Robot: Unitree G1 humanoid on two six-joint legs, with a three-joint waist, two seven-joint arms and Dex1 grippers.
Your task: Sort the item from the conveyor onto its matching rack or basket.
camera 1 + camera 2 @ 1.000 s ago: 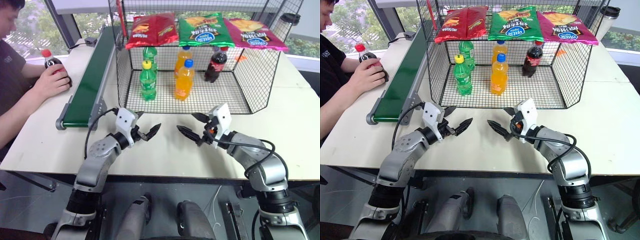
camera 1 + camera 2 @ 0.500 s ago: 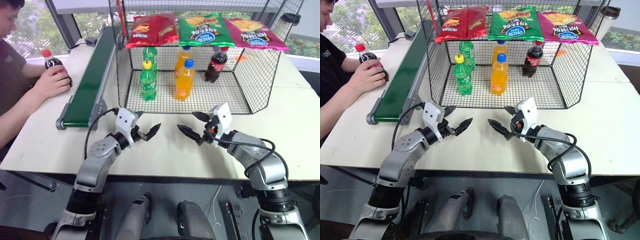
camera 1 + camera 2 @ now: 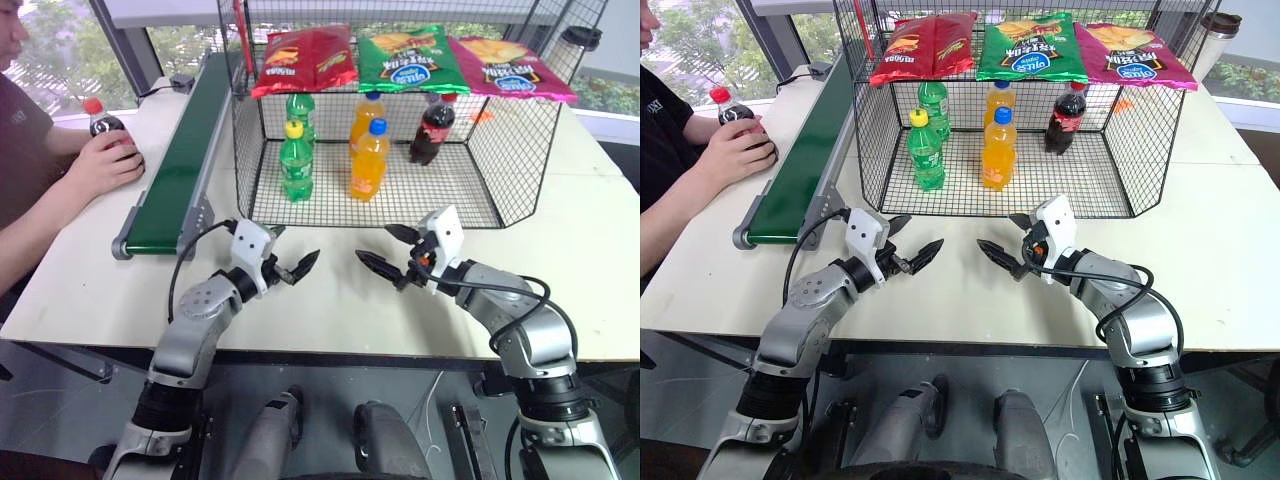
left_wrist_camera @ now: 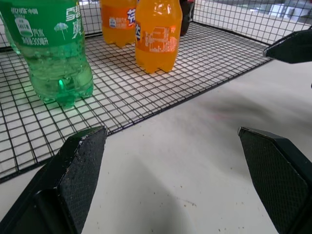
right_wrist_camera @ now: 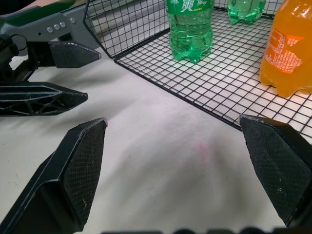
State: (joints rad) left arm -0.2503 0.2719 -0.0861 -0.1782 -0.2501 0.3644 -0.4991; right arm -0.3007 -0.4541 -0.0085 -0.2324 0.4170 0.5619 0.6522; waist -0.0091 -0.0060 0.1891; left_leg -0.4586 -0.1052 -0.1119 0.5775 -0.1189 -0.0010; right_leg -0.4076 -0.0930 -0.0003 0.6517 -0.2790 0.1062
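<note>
A small cola bottle (image 3: 104,127) with a red cap stands on the table left of the conveyor (image 3: 183,150), with a person's hand (image 3: 105,160) around it. The dark-green belt carries nothing. A second cola bottle (image 3: 432,128) stands at the back right inside the black wire rack (image 3: 520,160). My left gripper (image 3: 300,242) and right gripper (image 3: 373,243) hover over the table in front of the rack. Their tips face each other, and both are open and hold nothing. In the left wrist view the left gripper (image 4: 170,131) points at the rack's front edge.
Two green soda bottles (image 3: 295,160) and two orange soda bottles (image 3: 368,158) stand on the rack's wire floor. Three crisp bags (image 3: 405,58) lie on its sloped top shelf. The person sits at the table's left side. A pale cup with a dark lid (image 3: 580,40) stands at the far right.
The person's head has drawn back towards the left edge. Both grippers and all the bottles are where they were.
</note>
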